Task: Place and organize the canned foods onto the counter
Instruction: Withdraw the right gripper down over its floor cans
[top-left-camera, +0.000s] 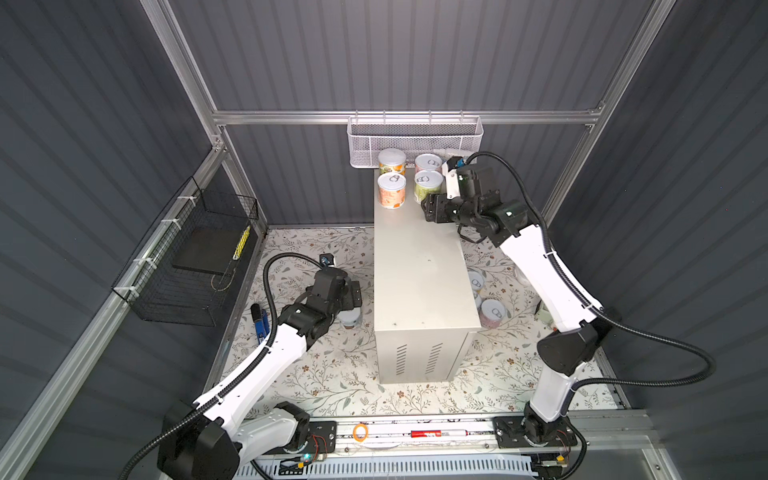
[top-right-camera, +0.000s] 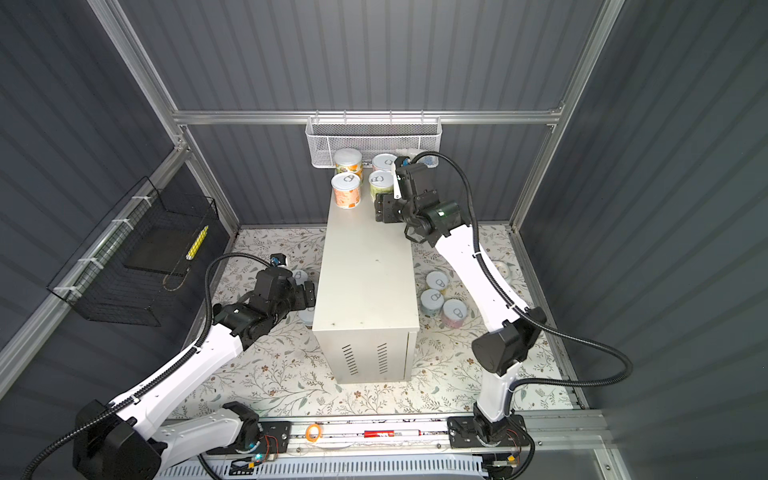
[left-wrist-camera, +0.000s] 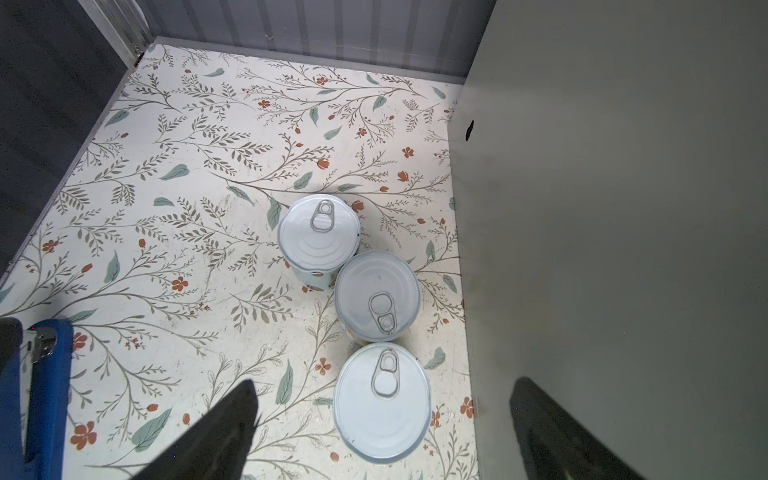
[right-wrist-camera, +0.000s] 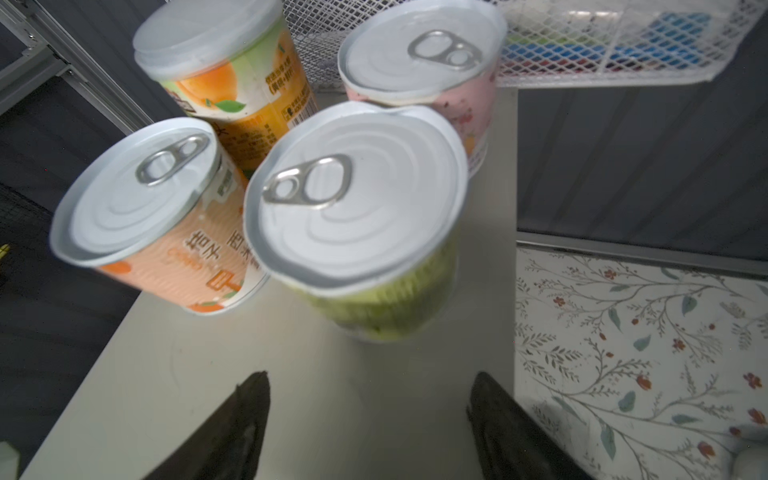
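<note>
Right claw (right-wrist-camera: 370, 380) hangs spread and empty over the counter (right-wrist-camera: 187, 374), with the green can (right-wrist-camera: 353, 216) standing just ahead at frame centre. Left claw (left-wrist-camera: 386, 384), spread, hovers over three cans (left-wrist-camera: 376, 295) on the mat (left-wrist-camera: 166, 166), lower centre.

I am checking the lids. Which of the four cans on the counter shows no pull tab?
The orange-fruit can in the back row, beside the pink can: a smooth cap covers it; the other three show tabs.
</note>
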